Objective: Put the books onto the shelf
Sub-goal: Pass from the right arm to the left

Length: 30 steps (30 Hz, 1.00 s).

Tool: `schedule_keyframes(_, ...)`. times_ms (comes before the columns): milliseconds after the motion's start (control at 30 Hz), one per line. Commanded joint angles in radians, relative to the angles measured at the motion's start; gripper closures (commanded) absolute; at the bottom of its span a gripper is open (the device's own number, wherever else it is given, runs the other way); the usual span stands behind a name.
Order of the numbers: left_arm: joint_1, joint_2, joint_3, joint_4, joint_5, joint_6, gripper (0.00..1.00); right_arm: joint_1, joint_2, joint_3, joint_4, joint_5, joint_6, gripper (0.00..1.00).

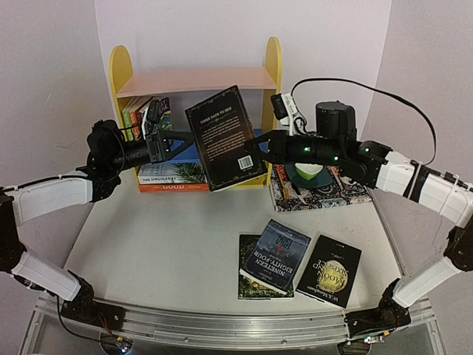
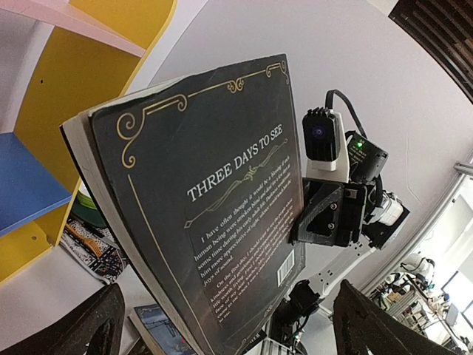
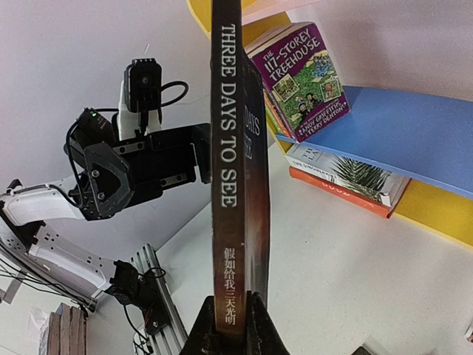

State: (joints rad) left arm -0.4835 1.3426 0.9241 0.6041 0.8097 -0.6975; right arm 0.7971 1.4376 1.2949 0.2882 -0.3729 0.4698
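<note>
A black book (image 1: 225, 137) titled "Three Days to See" hangs tilted in the air in front of the shelf (image 1: 126, 70). My right gripper (image 1: 267, 146) is shut on its spine edge, and the right wrist view shows the fingers (image 3: 238, 299) clamping the spine (image 3: 238, 148). My left gripper (image 1: 177, 140) stands open at the book's left edge. In the left wrist view the back cover (image 2: 214, 192) fills the space beyond the spread fingers (image 2: 96, 318). Several books (image 1: 144, 111) stand on the blue board, among them a purple one (image 3: 307, 78). A white palm-leaf book (image 1: 174, 171) lies on an orange one (image 1: 174, 187) at the base.
Three books lie on the table in front: a blue-black one (image 1: 277, 255) on a green one (image 1: 250, 277), and a black one with a gold moon (image 1: 330, 270). A patterned cloth mat (image 1: 325, 188) with a green-and-white object (image 1: 309, 174) sits right of the shelf. A metal rail (image 1: 222, 325) runs along the near edge.
</note>
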Motion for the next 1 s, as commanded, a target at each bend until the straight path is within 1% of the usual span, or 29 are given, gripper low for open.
schedule_keyframes(0, 0.003, 0.020, 0.061, 0.097, 0.018, -0.056, 0.01, 0.001, -0.032, 0.070, 0.184, -0.027, 0.052, 1.00)
schedule_keyframes(300, 0.003, 0.067, 0.093, 0.110, 0.026, -0.083, 0.01, 0.002, -0.018, 0.078, 0.238, -0.084, 0.124, 1.00)
schedule_keyframes(433, 0.003, 0.091, 0.120, 0.163, 0.088, -0.125, 0.02, 0.002, 0.005, 0.082, 0.278, -0.108, 0.176, 1.00)
schedule_keyframes(500, 0.003, 0.100, 0.128, 0.195, 0.121, -0.145, 0.06, 0.002, 0.015, 0.081, 0.302, -0.115, 0.195, 1.00)
schedule_keyframes(567, 0.003, 0.102, 0.132, 0.217, 0.145, -0.159, 0.13, 0.002, 0.023, 0.074, 0.334, -0.115, 0.217, 1.00)
schedule_keyframes(633, 0.003, 0.105, 0.134, 0.236, 0.165, -0.170, 0.23, 0.002, 0.030, 0.069, 0.363, -0.116, 0.235, 1.00)
schedule_keyframes(700, 0.003, 0.107, 0.132, 0.251, 0.177, -0.186, 0.38, 0.002, 0.033, 0.065, 0.368, -0.111, 0.238, 1.00)
schedule_keyframes(767, 0.003, 0.104, 0.125, 0.266, 0.179, -0.195, 0.58, 0.001, 0.033, 0.053, 0.367, -0.084, 0.235, 1.00)
schedule_keyframes(800, 0.003, 0.100, 0.120, 0.270, 0.178, -0.195, 0.68, 0.002, 0.031, 0.045, 0.367, -0.073, 0.228, 0.93)
schedule_keyframes(833, 0.003, 0.093, 0.114, 0.271, 0.178, -0.190, 0.79, 0.002, 0.030, 0.038, 0.367, -0.066, 0.220, 0.83)
schedule_keyframes(900, 0.003, 0.080, 0.099, 0.272, 0.178, -0.176, 0.97, 0.002, 0.029, 0.025, 0.366, -0.066, 0.205, 0.64)
schedule_keyframes(933, 0.003, 0.076, 0.094, 0.272, 0.184, -0.171, 1.00, 0.002, 0.029, 0.023, 0.362, -0.074, 0.193, 0.54)
schedule_keyframes(967, 0.003, 0.073, 0.091, 0.273, 0.198, -0.168, 1.00, 0.001, 0.029, 0.022, 0.340, -0.086, 0.183, 0.49)
